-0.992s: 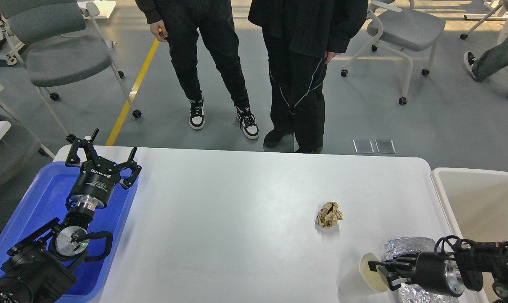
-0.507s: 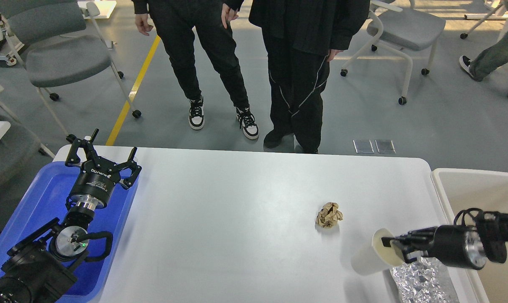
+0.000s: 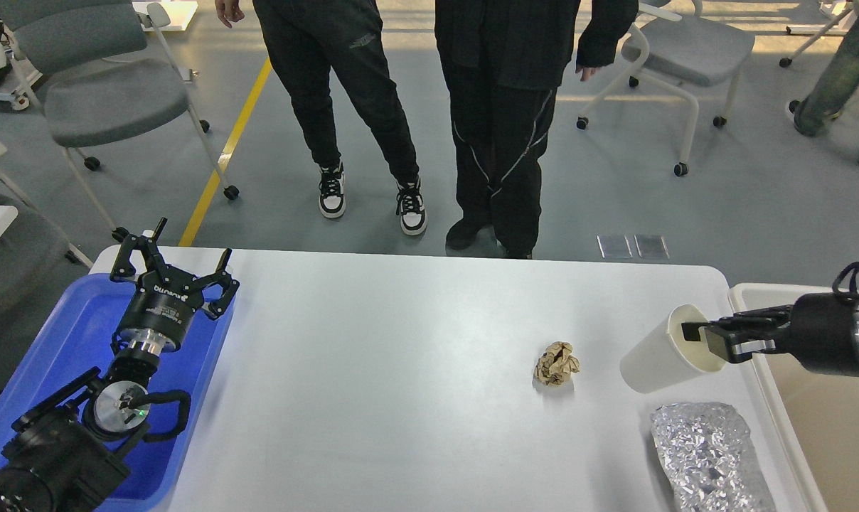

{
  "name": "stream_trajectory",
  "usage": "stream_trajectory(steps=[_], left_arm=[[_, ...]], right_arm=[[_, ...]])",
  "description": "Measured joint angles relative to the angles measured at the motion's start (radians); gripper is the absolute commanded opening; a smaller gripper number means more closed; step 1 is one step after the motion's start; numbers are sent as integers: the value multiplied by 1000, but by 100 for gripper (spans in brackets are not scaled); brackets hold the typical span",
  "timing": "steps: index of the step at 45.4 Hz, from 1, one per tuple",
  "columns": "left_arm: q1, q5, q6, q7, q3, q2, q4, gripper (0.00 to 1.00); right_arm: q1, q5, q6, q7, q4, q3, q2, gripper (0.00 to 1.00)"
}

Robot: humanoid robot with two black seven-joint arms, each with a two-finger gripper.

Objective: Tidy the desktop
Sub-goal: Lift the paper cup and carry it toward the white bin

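The white desktop (image 3: pixel 401 398) fills the lower view. A crumpled brown paper ball (image 3: pixel 556 363) lies on it right of centre. A crumpled sheet of silver foil (image 3: pixel 710 455) lies at the front right. My right gripper (image 3: pixel 703 340) is shut on the rim of a white paper cup (image 3: pixel 660 352), one finger inside, and holds it tilted above the desktop's right side, near the bin. My left gripper (image 3: pixel 173 267) is open and empty above the far end of the blue tray (image 3: pixel 60 334).
A cream-white bin (image 3: pixel 813 398) stands past the desktop's right edge. The blue tray sits at the left edge. Two people in black stand just beyond the far edge. Grey chairs (image 3: pixel 102 92) stand behind on the floor.
My right gripper has lifted the paper cup from the front right up and back toward the bin, uncovering the foil. The left arm has not moved. The people shifted a little.
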Motion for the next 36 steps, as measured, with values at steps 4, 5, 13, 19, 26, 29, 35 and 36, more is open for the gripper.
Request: stream_trajectory(steps=[4,5,13,19,26,29,35,36], left_arm=[[0,0,0,0,0,0,0,100],[0,0,0,0,0,0,0,100],[0,0,0,0,0,0,0,100],[0,0,0,0,1,0,0,100],[0,0,0,0,1,0,0,100],[0,0,0,0,1,0,0,100],[0,0,0,0,1,0,0,100],[0,0,0,0,1,0,0,100]], right_arm=[[52,26,40,0,14,2,-28,0],[63,31,47,0,17,2,-34,0],[131,65,92,1,32,2,-70,0],[152,77,105,1,35,0,-89,0],[161,86,103,0,26,-5,-99,0],[163,89,95,-1,19,-6,-101,0],[164,99,79,-1,-8,-9,-104,0],[164,100,77,-1,-14,-9,-104,0]])
